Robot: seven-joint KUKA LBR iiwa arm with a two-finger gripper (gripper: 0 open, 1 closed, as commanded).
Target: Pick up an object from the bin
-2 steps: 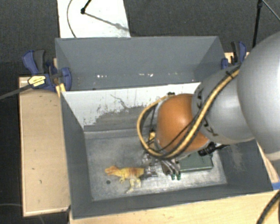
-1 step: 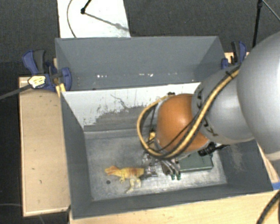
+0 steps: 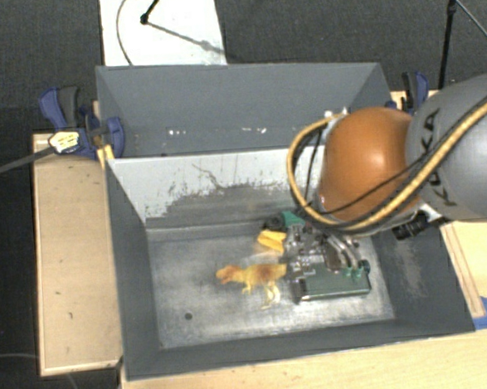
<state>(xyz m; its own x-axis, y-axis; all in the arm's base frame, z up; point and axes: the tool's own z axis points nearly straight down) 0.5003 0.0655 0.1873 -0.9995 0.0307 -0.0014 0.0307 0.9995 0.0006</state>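
Note:
My gripper (image 3: 302,264) is down near the bin floor, right of the middle, under the arm's orange cover. Just to its left lies a small yellow-orange toy animal (image 3: 251,275) on the floor, its right end close to the gripper's metal parts. A yellow block (image 3: 271,241) sits just above and left of the gripper, with a bit of green thing (image 3: 293,220) behind it. A green flat thing (image 3: 340,284) lies directly right of and below the gripper. Whether anything is between the fingers is hidden.
The arm with its orange cover and looped cables reaches in from the right and hides the bin's right rear part. The bin's sloping walls stand on all sides; bare grey floor lies to the left of the toy animal.

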